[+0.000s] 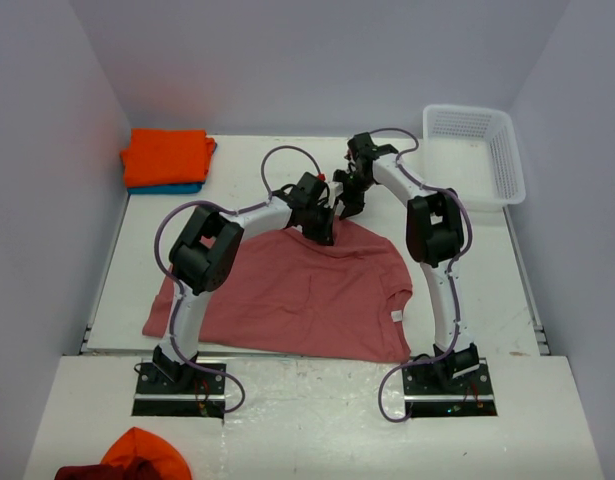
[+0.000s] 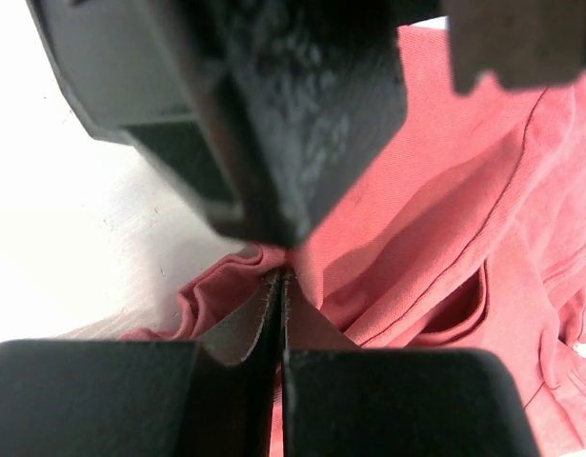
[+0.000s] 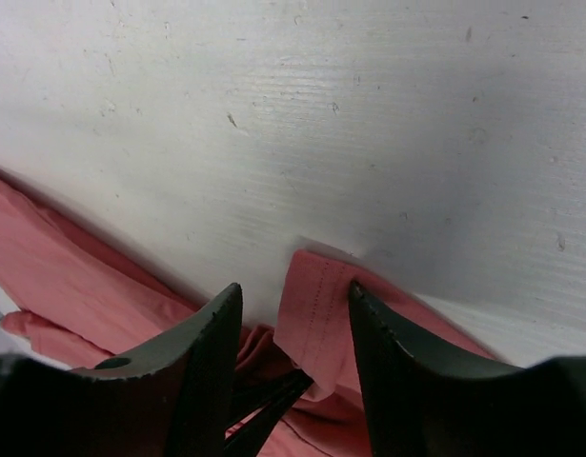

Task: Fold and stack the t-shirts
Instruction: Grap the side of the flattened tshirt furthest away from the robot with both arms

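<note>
Salmon-red t-shirt (image 1: pixel 307 295) spread mostly flat on the white tabletop (image 1: pixel 487 260), to the left of the white lattice basket (image 1: pixel 507 165) and nearer the arm bases than it. Long axis running side to side, with the small white tag (image 1: pixel 396 316) at the end on the basket's side. Left pincer (image 1: pixel 323 232) pressed together on a raised fold at the shirt's far edge. Right pincer (image 1: pixel 349 205) just beside it, on the basket's side, fingers spread astride a stitched hem corner, not clamped. Folded orange t-shirt (image 1: pixel 167 155) lying on a teal-blue t-shirt (image 1: pixel 182 187), well apart from the basket, in the opposite far corner.
</note>
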Tool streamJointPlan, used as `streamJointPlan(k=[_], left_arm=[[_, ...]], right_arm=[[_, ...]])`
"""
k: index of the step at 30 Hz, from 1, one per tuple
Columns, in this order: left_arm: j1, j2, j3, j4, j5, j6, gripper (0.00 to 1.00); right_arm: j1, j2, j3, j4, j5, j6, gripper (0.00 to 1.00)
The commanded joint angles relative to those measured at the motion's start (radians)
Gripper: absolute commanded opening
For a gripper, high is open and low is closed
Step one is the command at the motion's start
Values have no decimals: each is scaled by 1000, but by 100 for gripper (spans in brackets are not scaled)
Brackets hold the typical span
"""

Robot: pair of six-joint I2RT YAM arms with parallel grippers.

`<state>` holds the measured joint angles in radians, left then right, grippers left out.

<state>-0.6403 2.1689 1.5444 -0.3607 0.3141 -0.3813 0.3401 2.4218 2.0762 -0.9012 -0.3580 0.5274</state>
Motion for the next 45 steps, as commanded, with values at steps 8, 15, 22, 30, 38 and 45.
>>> streamJointPlan(k=[8, 15, 22, 30, 38, 45], left_arm=[[-12, -15, -10, -63, 11, 32, 2], [1, -9, -9, -55, 2, 24, 2], [31, 3, 25, -64, -33, 24, 4], [45, 42, 77, -75, -30, 4, 9], [45, 78, 109, -73, -21, -8, 18], [45, 109, 157, -87, -17, -5, 18]], right_arm=[[2, -27, 4, -10, 48, 20, 30], [2, -43, -70, 16, 47, 23, 0], [2, -141, -157, 65, 125, 40, 0], [-16, -293, -303, 77, 231, 42, 0], [-18, -423, -436, 113, 228, 26, 0], [-1, -532, -591, 162, 194, 23, 0]])
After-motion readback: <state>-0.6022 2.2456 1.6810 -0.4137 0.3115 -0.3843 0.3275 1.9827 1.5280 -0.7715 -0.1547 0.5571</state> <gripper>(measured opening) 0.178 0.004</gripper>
